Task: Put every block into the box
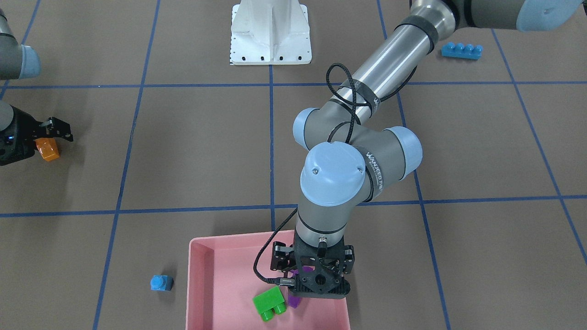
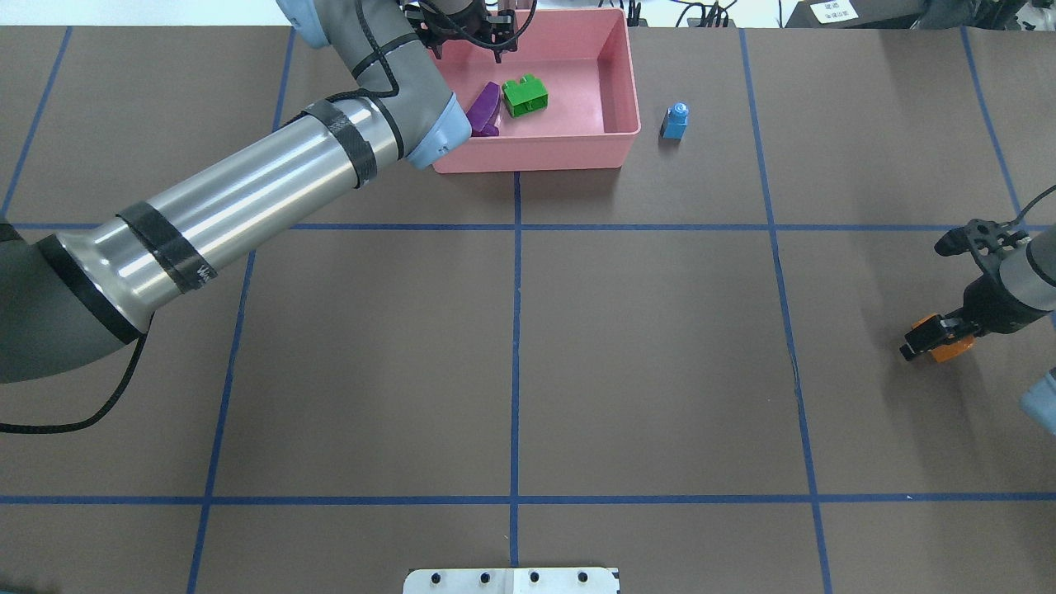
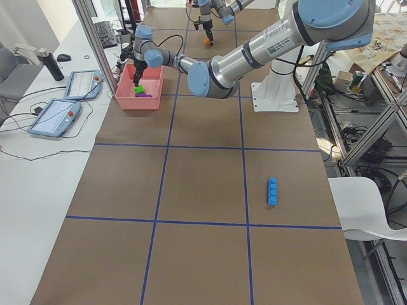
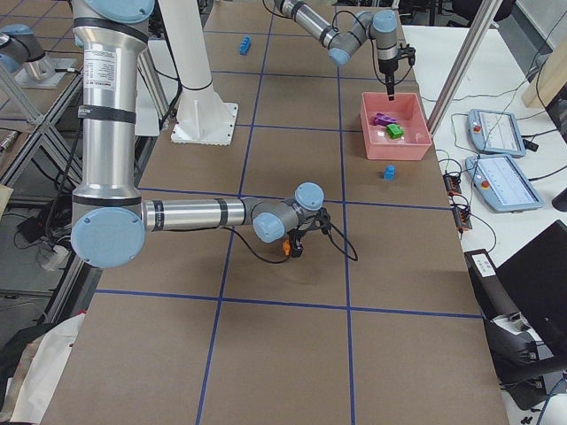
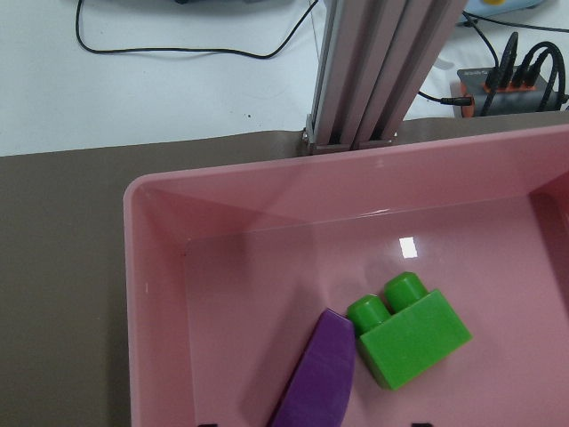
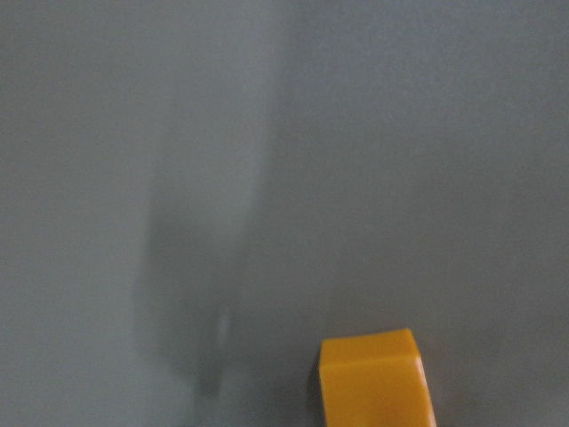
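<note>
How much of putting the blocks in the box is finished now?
Done: the green block and purple block lie in the pink box, under the open left gripper. In hand: the right gripper is at the orange block; a grasp is unclear. Left: that one, the tiny blue block beside the box, the long blue block far off.

Pink box (image 2: pixel 536 153), green block (image 2: pixel 525 95), purple block (image 2: pixel 485 106), long blue block (image 1: pixel 462 50), tiny blue block (image 2: pixel 675 121), orange block (image 2: pixel 949 349); brown table (image 2: pixel 643 355) gridded in blue.
</note>
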Robot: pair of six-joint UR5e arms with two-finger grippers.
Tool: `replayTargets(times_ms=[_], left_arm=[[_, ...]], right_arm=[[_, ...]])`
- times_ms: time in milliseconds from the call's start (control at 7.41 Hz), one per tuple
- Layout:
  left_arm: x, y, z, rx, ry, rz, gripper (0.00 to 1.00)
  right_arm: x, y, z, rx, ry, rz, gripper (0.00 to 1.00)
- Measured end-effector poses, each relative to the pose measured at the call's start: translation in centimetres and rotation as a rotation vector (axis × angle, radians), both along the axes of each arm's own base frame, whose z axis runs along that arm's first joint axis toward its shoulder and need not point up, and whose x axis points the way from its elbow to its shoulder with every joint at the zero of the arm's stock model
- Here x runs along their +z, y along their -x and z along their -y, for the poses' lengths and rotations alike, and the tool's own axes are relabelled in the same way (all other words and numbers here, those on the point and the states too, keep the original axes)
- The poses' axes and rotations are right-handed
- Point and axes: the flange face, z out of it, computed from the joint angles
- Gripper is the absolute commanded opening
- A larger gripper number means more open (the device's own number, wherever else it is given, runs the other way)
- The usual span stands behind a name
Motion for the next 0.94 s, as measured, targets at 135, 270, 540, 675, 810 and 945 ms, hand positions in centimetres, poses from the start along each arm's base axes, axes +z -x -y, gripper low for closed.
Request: replayTargets(times_ms=[135, 270, 540, 675, 810, 945], left_arm=[[-0.1, 0.0, 0.0, -0.003, 0.002, -0.002, 0.99], [-0.1, 0.0, 0.0, -0.005, 0.004, -0.003, 0.99], [-0.1, 0.0, 0.0, -0.005, 0.004, -0.004, 0.99], [-0.1, 0.0, 0.0, -0.006, 0.004, -0.004, 0.99], [-0.1, 0.0, 0.0, -0.006, 0.005, -0.004, 0.99], [0.0, 0.0, 0.0, -0.006, 0.005, -0.003, 0.99]], right_arm=[[0.2, 0.0, -0.3, -0.006, -0.004, -0.006, 0.0], [0.3, -0.1, -0.4, -0.011, -0.007, -0.006, 0.0], [0.2, -0.4, -0.4, -0.014, -0.012, 0.003, 0.0], [-0.1, -0.7, -0.2, -0.009, -0.015, 0.009, 0.0], [-0.2, -1.0, -0.1, -0.004, -0.017, 0.011, 0.0], [-0.2, -1.3, 0.0, 0.0, -0.017, 0.012, 0.0]])
